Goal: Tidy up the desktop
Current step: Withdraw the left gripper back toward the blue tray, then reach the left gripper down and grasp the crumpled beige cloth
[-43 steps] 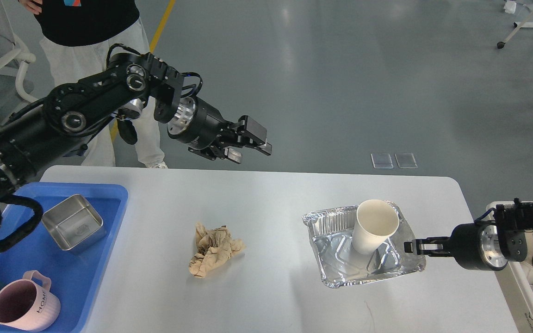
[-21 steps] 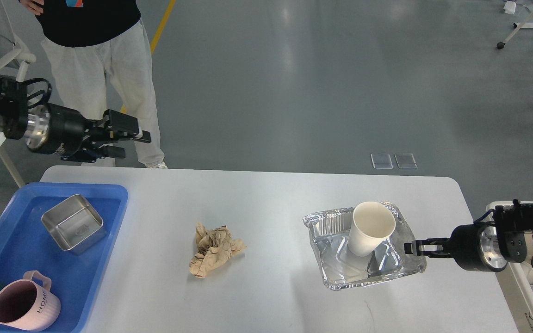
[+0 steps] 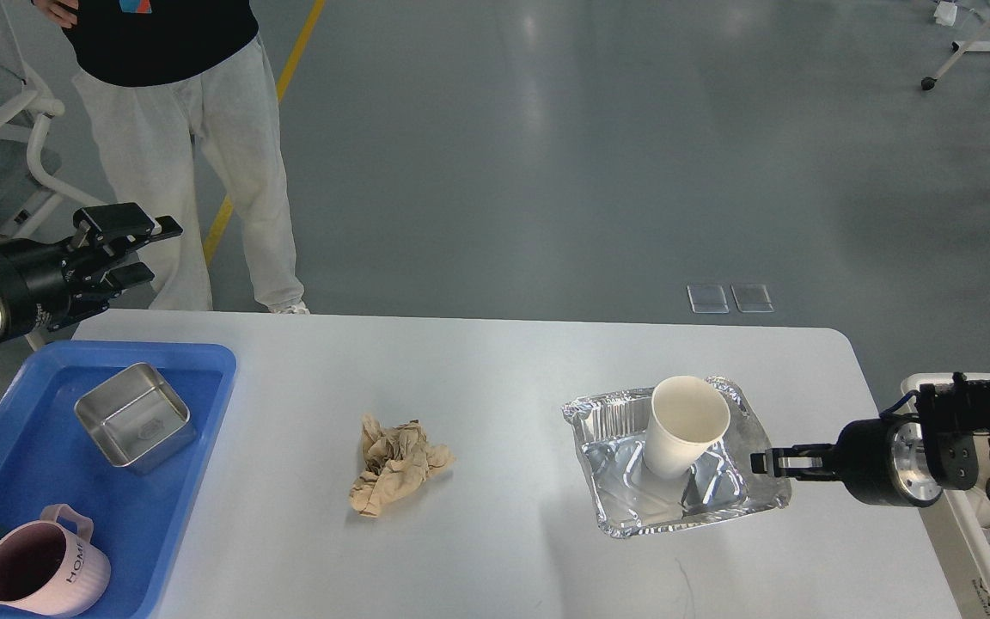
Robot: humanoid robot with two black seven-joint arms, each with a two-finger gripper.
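Foil tray (image 3: 632, 516) rim pinched by right tool (image 3: 760, 462); left tool (image 3: 136, 249) parted, empty.

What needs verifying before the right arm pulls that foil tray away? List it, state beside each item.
1. right gripper is at the foil tray's right rim: ok.
2. Fingers clamped on the rim: cannot tell, they show as one thin dark shape.
3. paper cup stable inside the tray: not ok, it leans and could tip.
4. left gripper out of the way: ok, open, above the desktop's far left corner.
5. crumpled brown paper off the tray's path: ok, lies apart to its left.
6. white bin at the right edge has room: cannot tell.
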